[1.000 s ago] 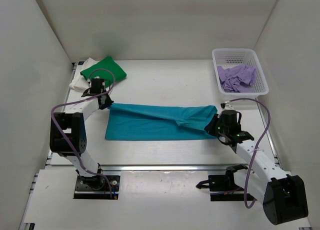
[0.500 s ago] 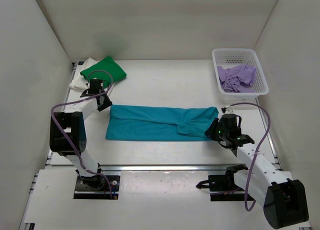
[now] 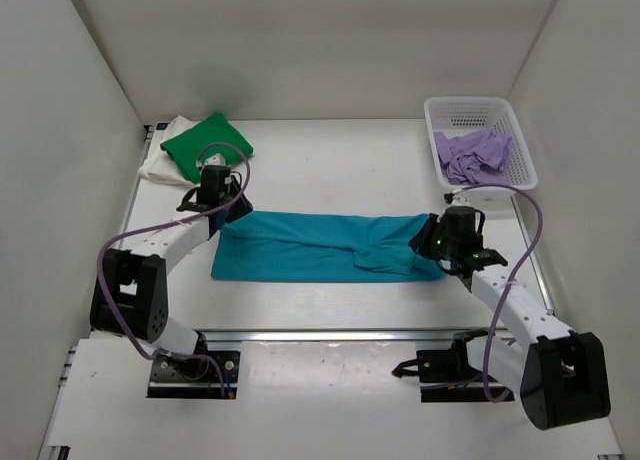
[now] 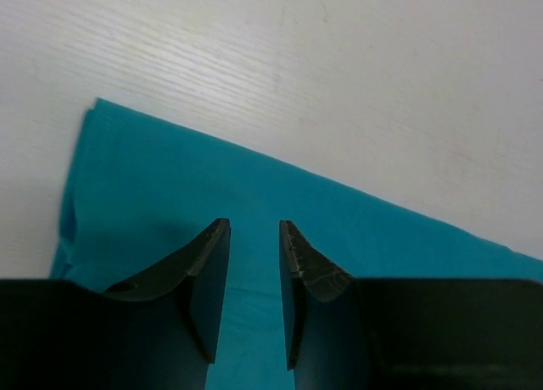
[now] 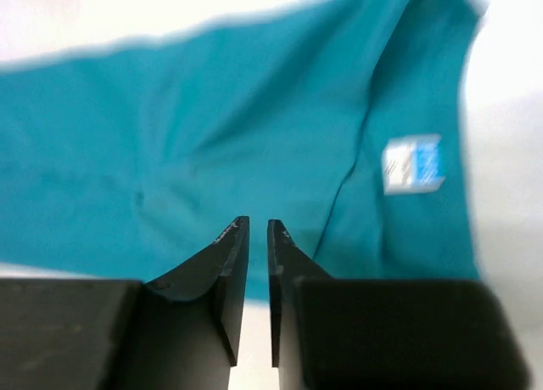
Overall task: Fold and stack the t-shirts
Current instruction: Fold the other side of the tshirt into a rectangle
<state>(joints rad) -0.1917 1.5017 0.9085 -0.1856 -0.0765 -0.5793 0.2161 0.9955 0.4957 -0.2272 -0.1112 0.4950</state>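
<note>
White table (image 3: 330, 160), teal t-shirt (image 3: 300, 248) in long flat strip, white neck label (image 5: 412, 164)

One label to call here: a small white neck label (image 5: 413, 164) on the teal t-shirt (image 5: 212, 127), out toward the right side of the right wrist view, just beside a crease in the cloth. It carries blue print, heaviest on its right half, but it's all blur, so no letter or number can be made out. Nothing else readable in any view.
</note>
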